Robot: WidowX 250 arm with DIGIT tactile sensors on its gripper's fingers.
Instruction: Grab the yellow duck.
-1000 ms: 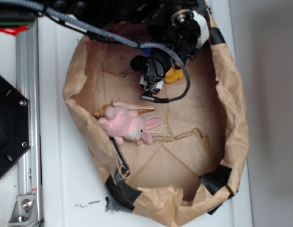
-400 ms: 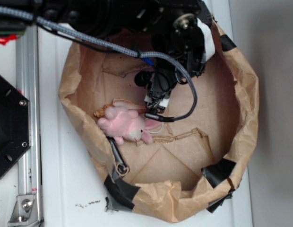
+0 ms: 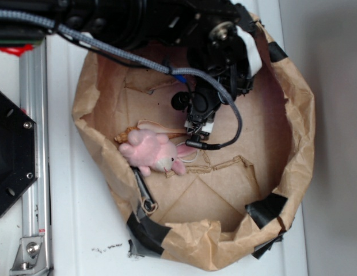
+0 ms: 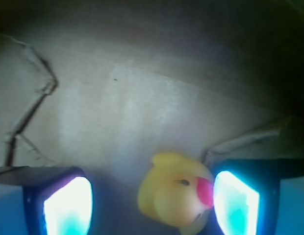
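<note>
The yellow duck [image 4: 176, 196] sits on the brown paper floor of the bag [image 3: 291, 144], low in the wrist view, between the 2 pads of the claw [image 4: 152, 205]. Its red beak points toward the right-hand pad [image 4: 235, 203] and seems to touch or nearly touch it, while the left-hand pad stands well apart from the duck's body. So the claw is spread wide, with the duck inside the gap and not squeezed.

From the outside view the duck itself is hidden under the black arm [image 3: 219, 52], which reaches down into the upper middle of the bag. A grey braided cable [image 3: 109, 49] loops from the arm and curls around beside the claw [image 3: 198, 123].

The pink plush bunny [image 3: 152, 150] lies on the bag's floor, below and left of the claw, near the bag's left wall. The bag has black tape [image 3: 268, 210] on its lower rim and rests on a white counter [image 3: 80, 230].
</note>
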